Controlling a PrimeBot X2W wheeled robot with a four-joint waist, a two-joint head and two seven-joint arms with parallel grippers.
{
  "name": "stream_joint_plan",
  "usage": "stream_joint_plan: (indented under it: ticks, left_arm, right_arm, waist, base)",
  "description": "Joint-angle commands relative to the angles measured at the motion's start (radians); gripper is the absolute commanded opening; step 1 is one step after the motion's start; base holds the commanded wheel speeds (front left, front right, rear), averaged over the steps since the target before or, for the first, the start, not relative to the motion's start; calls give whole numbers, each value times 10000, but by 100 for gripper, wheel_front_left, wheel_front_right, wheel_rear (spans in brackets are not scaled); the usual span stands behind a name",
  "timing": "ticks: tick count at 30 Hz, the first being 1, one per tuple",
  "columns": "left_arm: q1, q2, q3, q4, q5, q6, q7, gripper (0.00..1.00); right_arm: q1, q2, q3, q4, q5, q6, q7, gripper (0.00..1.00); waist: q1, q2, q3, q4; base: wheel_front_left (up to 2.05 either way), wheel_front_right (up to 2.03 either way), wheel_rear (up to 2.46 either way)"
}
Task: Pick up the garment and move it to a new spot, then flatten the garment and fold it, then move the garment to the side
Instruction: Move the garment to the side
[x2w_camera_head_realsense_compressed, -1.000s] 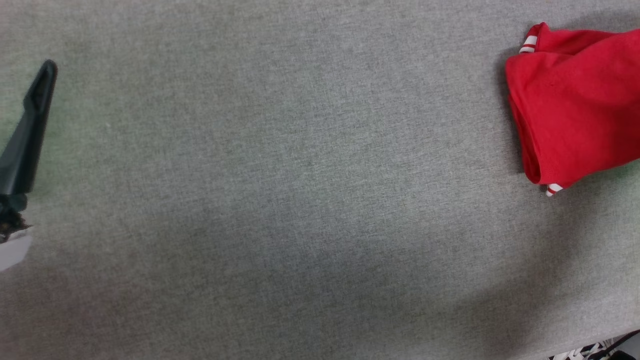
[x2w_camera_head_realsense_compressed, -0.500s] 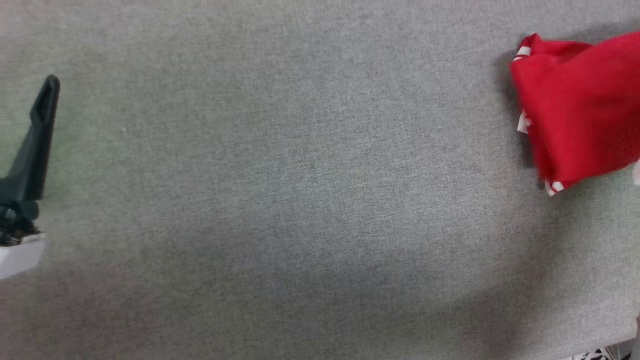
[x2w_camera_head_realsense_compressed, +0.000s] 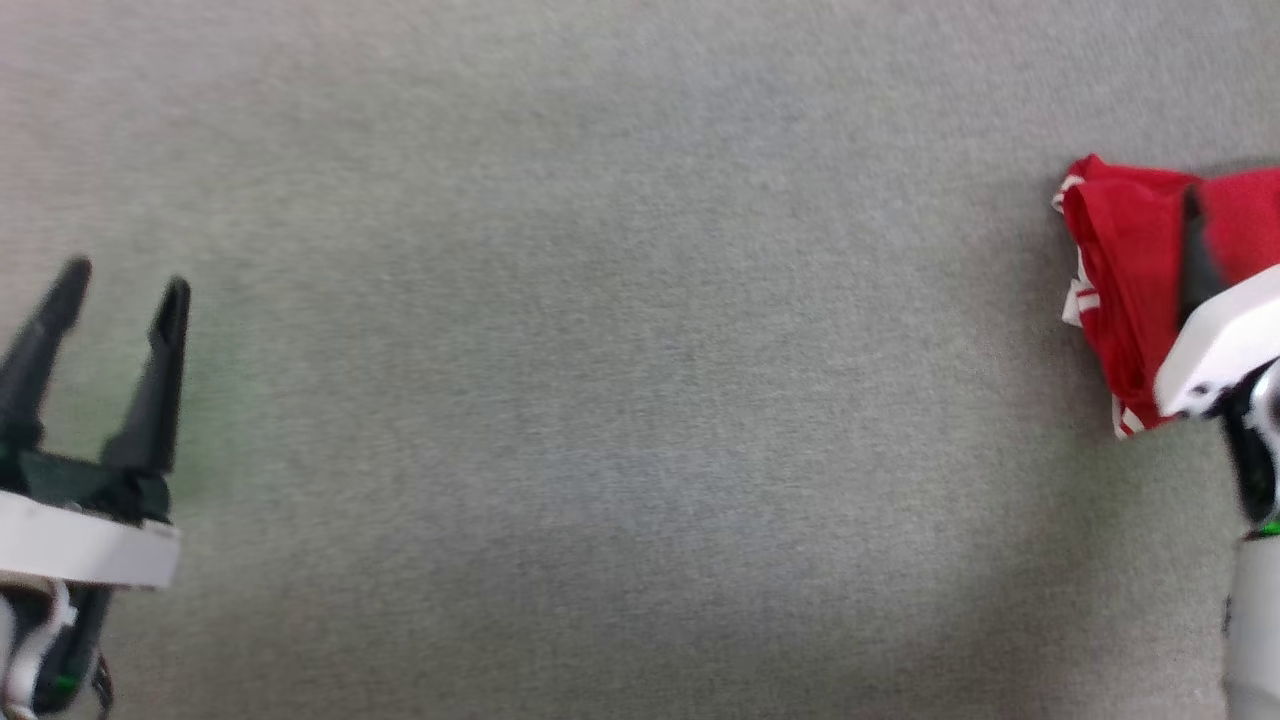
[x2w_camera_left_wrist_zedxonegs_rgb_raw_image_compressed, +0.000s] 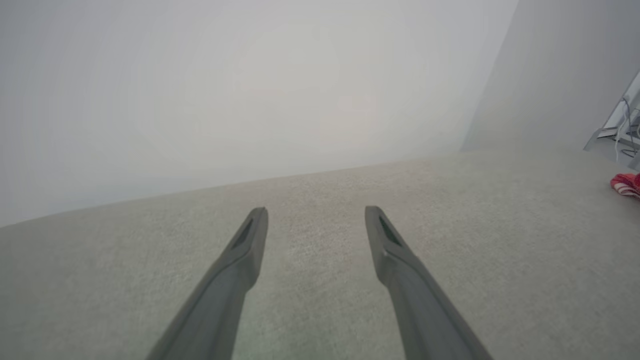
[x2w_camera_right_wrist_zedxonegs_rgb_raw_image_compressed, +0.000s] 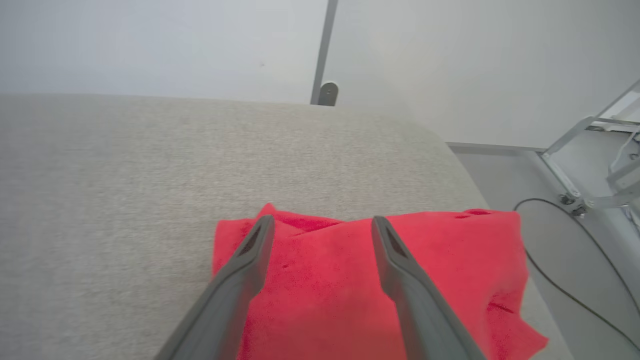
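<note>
One red garment (x2w_camera_right_wrist_zedxonegs_rgb_raw_image_compressed: 325, 300). One grey table (x2w_camera_head_realsense_compressed: 600, 350). Two sets of jaws — the left jaws and the right jaws — each of two long dark fingers (x2w_camera_left_wrist_zedxonegs_rgb_raw_image_compressed: 240, 265), four fingers in all. One black cable (x2w_camera_right_wrist_zedxonegs_rgb_raw_image_compressed: 539, 199), one thin upright post (x2w_camera_right_wrist_zedxonegs_rgb_raw_image_compressed: 322, 45), one small round knob (x2w_camera_right_wrist_zedxonegs_rgb_raw_image_compressed: 328, 93) at its foot.

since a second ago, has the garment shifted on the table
Cannot tell: the garment sits lower in the head view, but so does the left claw, and the plain grey table offers no fixed mark.

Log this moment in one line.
left end effector: open, empty | right end effector: open, over garment | garment: folded, right end of table
</note>
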Motion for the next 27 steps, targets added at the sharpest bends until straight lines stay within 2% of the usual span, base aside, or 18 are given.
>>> stream_joint_plan:
  ticks: [1, 7, 15, 27]
  left_arm:
    - [146, -122, -45, 129, -69, 29, -9, 100]
    - [490, -741, -214, 1108, -161, 27, -9, 100]
    - [947, -1519, -21, 2156, -27, 27, -9, 100]
    - [2291, -2485, 476, 2122, 639, 27, -9, 100]
  right_arm:
    - [231, -32, 106, 121, 98, -11, -106, 100]
    - [588, 91, 1145, 1025, 694, -11, -1268, 100]
    - [1072, -193, 2510, 2069, 1611, -11, -2763, 100]
    - [2530, -479, 2994, 1613, 2720, -11, -3751, 100]
  waist:
    - [0, 0, -679, 633]
    - [0, 0, -1411, 1161]
    - [0, 0, -2537, 1587]
    - [0, 0, -3874, 1885]
  base:
    - [0, 0, 0]
    - [0, 0, 0]
    - [0, 0, 0]
    - [0, 0, 0]
